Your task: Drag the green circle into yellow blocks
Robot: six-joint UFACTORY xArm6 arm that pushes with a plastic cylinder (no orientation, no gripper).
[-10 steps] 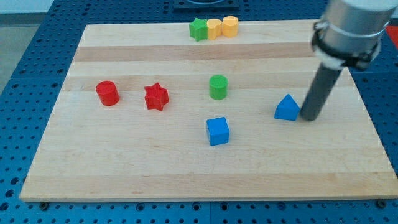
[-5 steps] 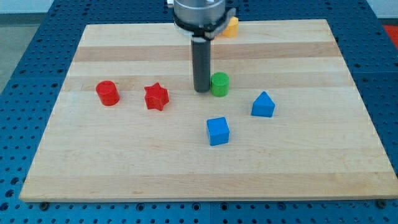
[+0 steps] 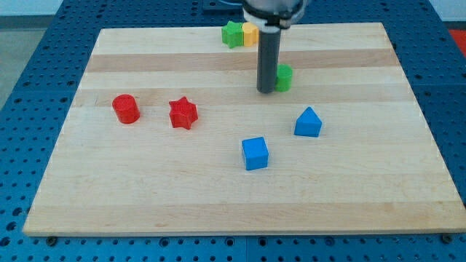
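The green circle stands on the wooden board, right of centre in the upper half. My tip touches its left side, and the rod hides part of it. A yellow block sits at the board's top edge, next to a green star. The rod and arm hide the second yellow block that stood to its right. The green circle is well below the yellow blocks.
A red cylinder and a red star stand at the view's left. A blue cube and a blue triangular block stand below the green circle.
My tip moved from the right side to the green circle's left and has pushed it up and to the right. The blue triangular block was shoved left earlier.
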